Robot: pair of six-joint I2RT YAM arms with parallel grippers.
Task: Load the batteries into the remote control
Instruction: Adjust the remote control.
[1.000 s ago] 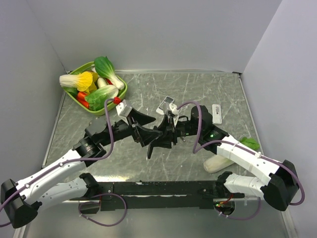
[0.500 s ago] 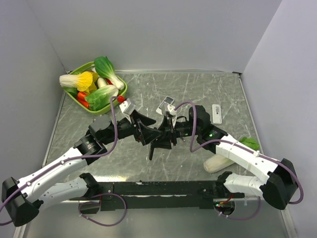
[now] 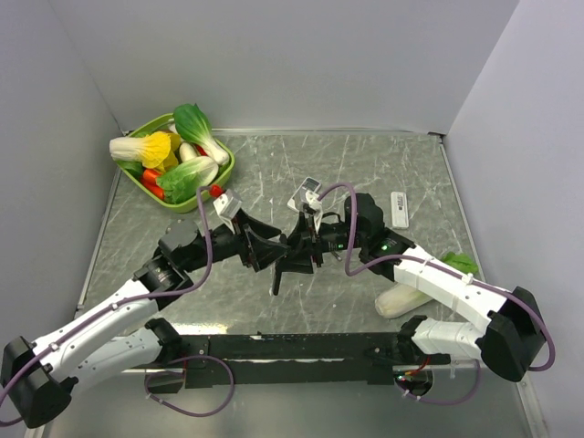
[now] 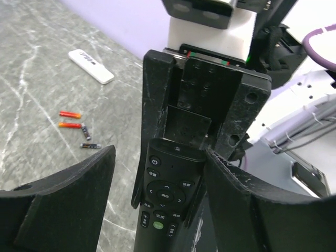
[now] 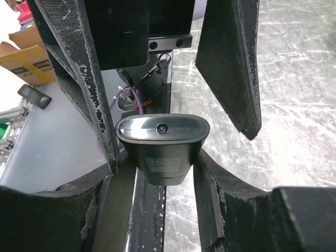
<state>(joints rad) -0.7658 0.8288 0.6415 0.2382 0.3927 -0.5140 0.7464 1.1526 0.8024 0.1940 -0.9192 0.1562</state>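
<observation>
- Black remote control (image 5: 161, 142) sits clamped in the right gripper (image 5: 157, 170). The right wrist view shows both of that gripper's pads pressed against the remote's sides. It also shows the remote's end face with a small round window turned to the camera, and a printed label just below.
- The left wrist view gives the other face: the keypad with the power button uppermost, a round direction pad and a green key lower down. The upper end is tucked between the right gripper's two upright fingers.
- The left gripper (image 4: 157, 157) is spread wide, one finger on each side of the remote. In its own view a strip of table (image 4: 31, 63) shows between its left pad and the remote. Its right pad stands just beside the remote's edge, and I cannot tell whether it touches. The left gripper holds nothing.
- Only the left wrist view shows all the batteries (image 4: 71, 125). Two orange-red ones and two dark ones lie loose on the grey marbled table, near each other and well apart from the remote. The arms hide most of them from above.
- A white remote (image 4: 91, 59) lies further back; the top view places it near the right wall.
- The top view alone takes in both arms meeting at mid-table, with the black remote a slanted dark strip between them. It also shows a green basket (image 3: 225, 171) of vegetables (image 3: 187, 173) at the far left and a long white vegetable (image 3: 401, 299) by the right arm.
</observation>
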